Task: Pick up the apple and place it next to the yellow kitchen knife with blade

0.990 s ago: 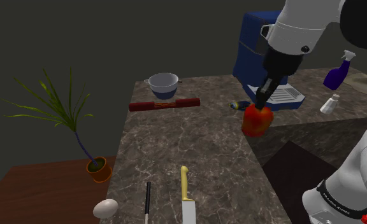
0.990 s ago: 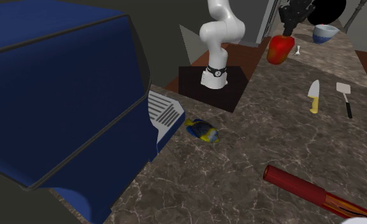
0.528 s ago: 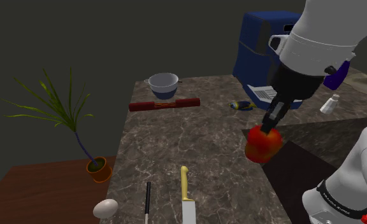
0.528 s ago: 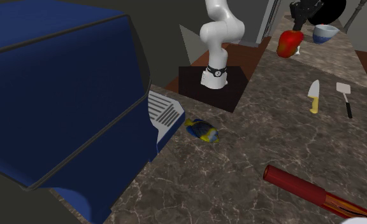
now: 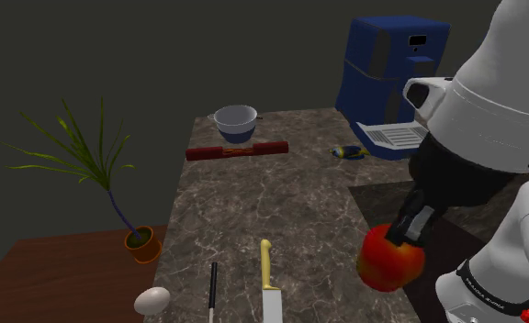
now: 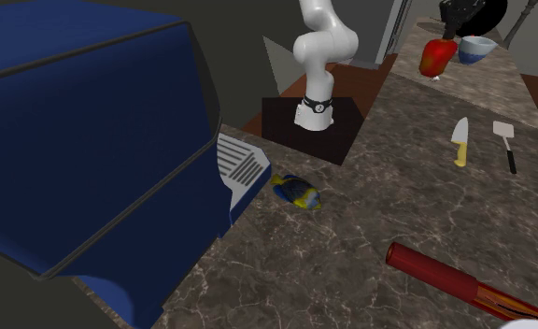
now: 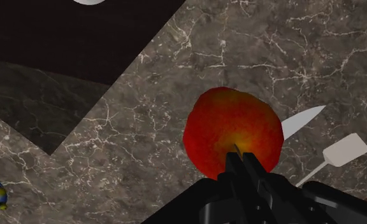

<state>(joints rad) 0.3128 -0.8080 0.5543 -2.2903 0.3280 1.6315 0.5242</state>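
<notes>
Half the job looks done, the lift. The marble counter (image 5: 281,197) spreads below you. The black gripper (image 5: 408,229) hangs near its right edge in the shoulder view, clamped on the top of the red apple (image 5: 391,259), which is in the air. The yellow-handled knife (image 5: 269,280) lies to the left, apart from it. What I judge is left: carry the apple left, lower it beside the knife, release.

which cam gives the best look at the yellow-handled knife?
Second exterior view: the whole yellow-handled knife lies unobstructed. Shoulder view crops its blade at the picture's edge. In the wrist view the apple hides all but the blade tip.
</notes>
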